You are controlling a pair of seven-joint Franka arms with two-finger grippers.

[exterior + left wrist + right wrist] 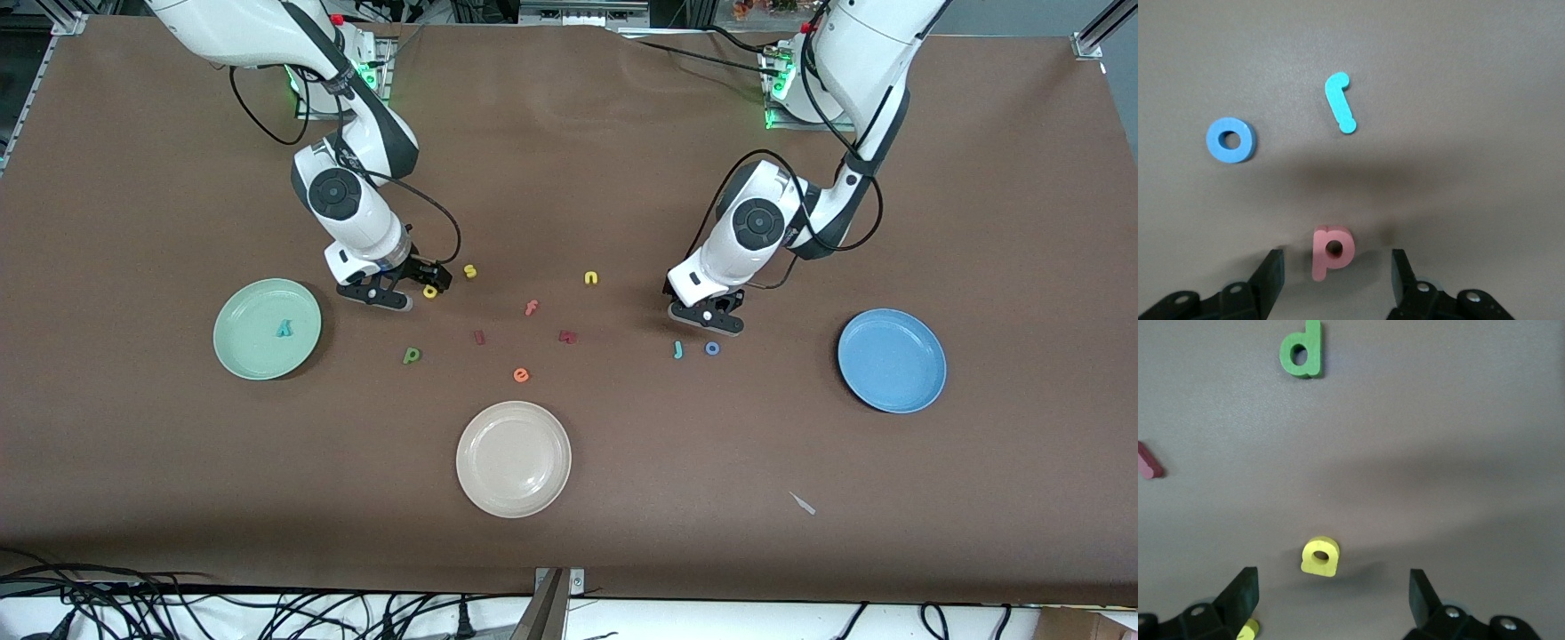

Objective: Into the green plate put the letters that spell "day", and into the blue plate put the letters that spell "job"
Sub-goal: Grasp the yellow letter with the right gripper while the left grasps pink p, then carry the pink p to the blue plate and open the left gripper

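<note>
Two grippers down low: left gripper (1334, 280) has its jaws apart around the pinkish-red foam "b" (1332, 251), near the teal "j" (1341, 102); right gripper (1331, 600) is spread wide around the yellow foam "a" (1320, 556). Teal "y" (284, 328) is in the pale green plate (244, 356).

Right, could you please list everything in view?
green plate: 1, mint, right arm's end
y: 1, teal, in green plate
blue plate: 1, blue, left arm's end
cream plate: 1, cream, nearest front camera
a: 1, yellow, between right gripper's fingers
s, n: 2, yellow, mid-table
d, f, e: 3, green, pink, orange, mid-table
pieces: 2, dark red, mid-table
j, o: 2, teal and blue, beside left gripper
b: 1, pink, between left gripper's fingers
scrap: 1, white, near blue plate
grippers: 2, black, open
</note>
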